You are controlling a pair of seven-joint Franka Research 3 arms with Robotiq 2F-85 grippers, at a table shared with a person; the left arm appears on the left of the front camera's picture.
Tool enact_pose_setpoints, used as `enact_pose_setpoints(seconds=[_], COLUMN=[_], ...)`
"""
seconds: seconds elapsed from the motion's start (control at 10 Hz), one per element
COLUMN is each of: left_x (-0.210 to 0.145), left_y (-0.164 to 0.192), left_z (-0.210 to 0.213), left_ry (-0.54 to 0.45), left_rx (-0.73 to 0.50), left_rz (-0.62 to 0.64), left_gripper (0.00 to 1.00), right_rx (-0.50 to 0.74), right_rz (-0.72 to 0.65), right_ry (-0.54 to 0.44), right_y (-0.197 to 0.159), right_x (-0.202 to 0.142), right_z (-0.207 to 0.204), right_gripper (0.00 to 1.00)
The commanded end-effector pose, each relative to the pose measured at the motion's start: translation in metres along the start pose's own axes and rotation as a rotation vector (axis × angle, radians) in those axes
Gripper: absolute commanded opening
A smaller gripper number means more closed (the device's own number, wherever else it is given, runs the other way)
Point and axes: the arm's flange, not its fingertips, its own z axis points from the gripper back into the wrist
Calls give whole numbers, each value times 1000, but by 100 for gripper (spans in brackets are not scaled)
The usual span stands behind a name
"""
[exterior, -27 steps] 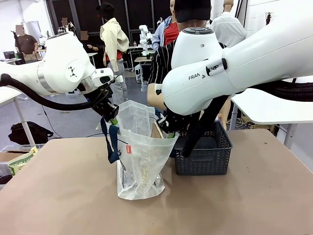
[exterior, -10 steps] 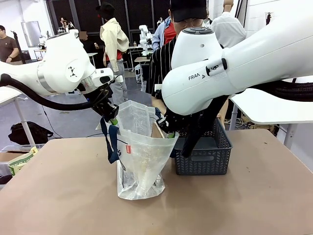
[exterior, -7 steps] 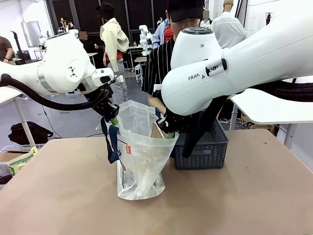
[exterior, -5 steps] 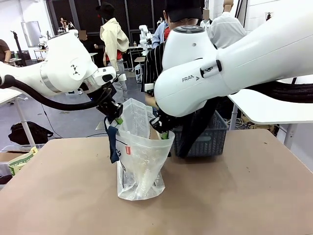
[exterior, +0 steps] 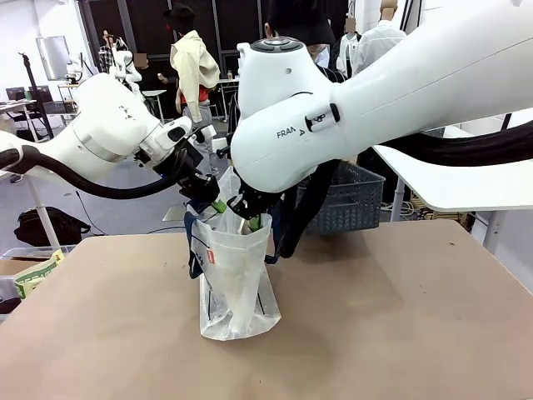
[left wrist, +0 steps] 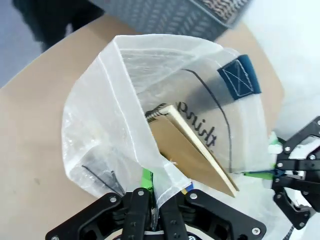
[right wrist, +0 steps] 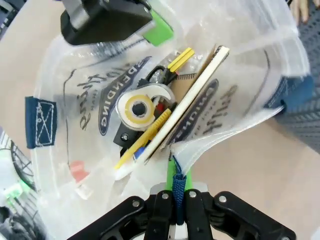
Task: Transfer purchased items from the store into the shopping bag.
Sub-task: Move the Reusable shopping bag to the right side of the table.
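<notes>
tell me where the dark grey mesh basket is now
Front view: the dark grey latticed plastic basket is right of centre at the far side of the table, partly behind the white right arm, beyond the translucent white shopping bag.

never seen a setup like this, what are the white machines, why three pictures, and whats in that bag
The white machines are two robot arms at a brown table. The wide picture looks across the table from between them. The other two come from a camera on each wrist, looking down into the shopping bag. The left end effector and the right end effector each pinch the bag's rim, holding its mouth open. Inside lie a notebook, a tape roll and a yellow pen-like thing. The dark basket is behind the right arm.
</notes>
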Motion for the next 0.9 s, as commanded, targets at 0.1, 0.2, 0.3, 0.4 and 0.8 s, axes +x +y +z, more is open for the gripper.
enact_pose_setpoints(seconds=[0.1,0.2,0.3,0.4,0.8], left_x=[-2,-1,0,1,3], left_y=[18,21,25,28,32], left_z=[7,7,6,6,8], left_ry=[-15,-24,-27,-19,-18], left_rx=[-156,-178,-214,-258,-306], left_rz=[-9,-9,-6,-27,-18], left_gripper=[0,0,0,0,0], right_rx=[-9,6,31,61,193], right_rz=[71,96,130,149,281], right_ry=[-1,-10,-33,-65,-62], right_y=[11,14,16,18,28], right_x=[24,25,28,28,28], right_z=[-8,-9,-11,-12,-20], right_gripper=[0,0,0,0,0])
